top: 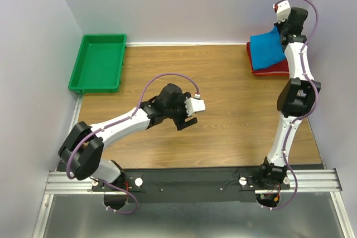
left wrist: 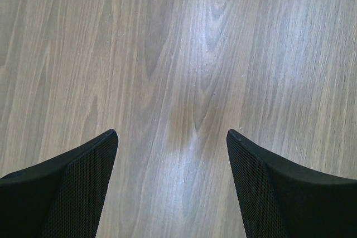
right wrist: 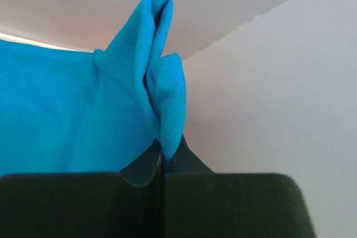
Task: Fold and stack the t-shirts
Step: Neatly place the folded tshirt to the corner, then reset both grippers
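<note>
The bright blue t-shirt [top: 266, 50] lies folded on top of the dark red t-shirt [top: 268, 71] at the table's far right corner. My right gripper [top: 277, 28] is shut on a pinched edge of the blue t-shirt [right wrist: 162, 98], which bunches up from between its closed fingers. That corner is lifted toward the back wall. My left gripper [top: 188, 116] hovers over the middle of the table, open, its two fingertips [left wrist: 106, 143] wide apart above bare wood with nothing between them.
A green plastic tray [top: 99, 62] stands at the far left corner against the wall. White walls close in the table on the left, back and right. The right arm [top: 295, 98] stretches along the right edge.
</note>
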